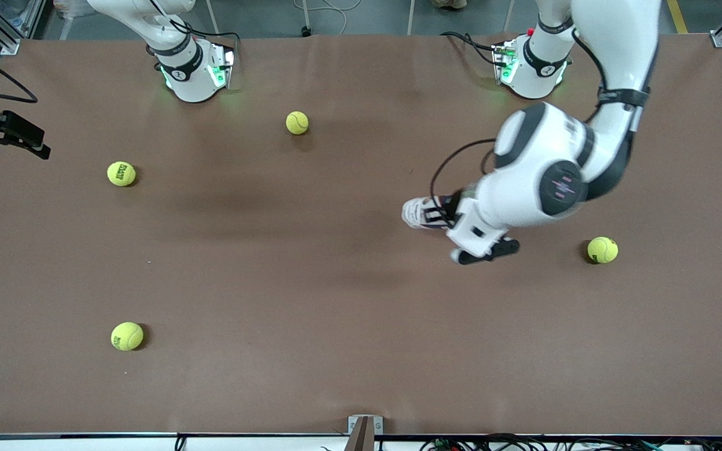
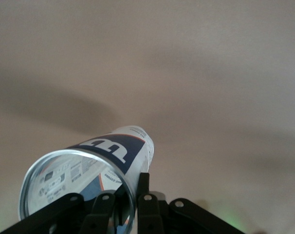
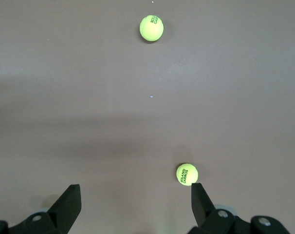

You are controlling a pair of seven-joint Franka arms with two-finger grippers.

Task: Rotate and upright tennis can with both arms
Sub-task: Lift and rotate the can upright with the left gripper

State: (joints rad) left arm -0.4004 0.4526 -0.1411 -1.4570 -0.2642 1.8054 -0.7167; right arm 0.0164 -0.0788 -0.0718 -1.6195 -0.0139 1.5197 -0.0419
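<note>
The tennis can (image 1: 422,212) is a clear tube with a white and navy label. It hangs tilted over the middle of the table, toward the left arm's end. In the left wrist view the tennis can (image 2: 113,156) shows its open metal rim. My left gripper (image 2: 133,197) is shut on that rim, one finger inside the tube and one outside. The left arm's white hand (image 1: 483,222) covers the can's held end in the front view. My right gripper (image 3: 135,192) hangs open over the right arm's end of the table, with only bare table between its fingers.
Several yellow-green tennis balls lie loose on the brown table: one near the bases (image 1: 297,123), two at the right arm's end (image 1: 121,173) (image 1: 127,336), one at the left arm's end (image 1: 602,250). One ball (image 3: 187,174) shows beside a right fingertip.
</note>
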